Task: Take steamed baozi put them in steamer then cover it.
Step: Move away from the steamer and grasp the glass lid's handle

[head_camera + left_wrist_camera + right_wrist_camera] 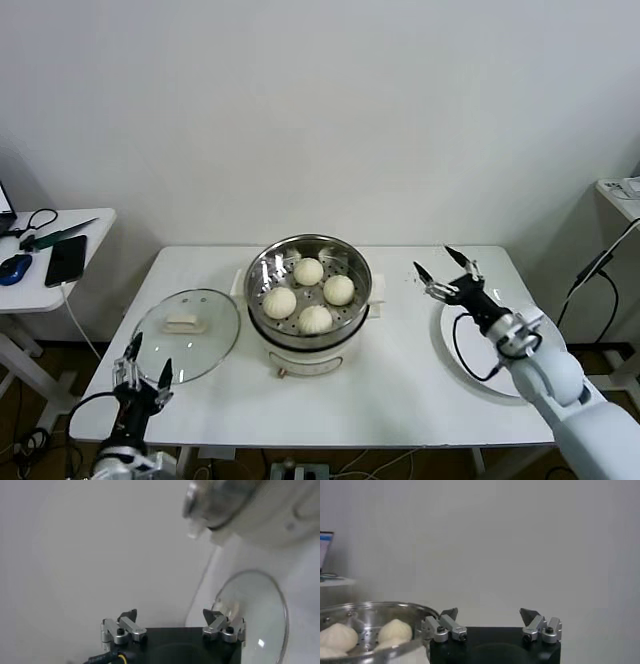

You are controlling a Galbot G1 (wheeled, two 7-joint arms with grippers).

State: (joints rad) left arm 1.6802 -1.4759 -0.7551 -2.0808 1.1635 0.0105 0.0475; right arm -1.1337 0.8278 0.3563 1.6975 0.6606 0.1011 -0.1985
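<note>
Several cream-white baozi [308, 271] lie on the perforated tray inside the steel steamer [263, 267] at the table's middle. All of them show in the right wrist view [395, 630]. The glass cover [216, 335] with its cream bar handle lies flat on the table left of the steamer; it also shows in the left wrist view [270, 605]. My right gripper [443, 267] is open and empty, held above the table right of the steamer. My left gripper [145, 360] is open and empty at the table's front left edge, near the cover's rim.
A flat white plate [452, 330] lies at the table's right, under my right arm. A side table [90, 222] at the far left holds a phone, a mouse and cables. A white wall stands behind the table.
</note>
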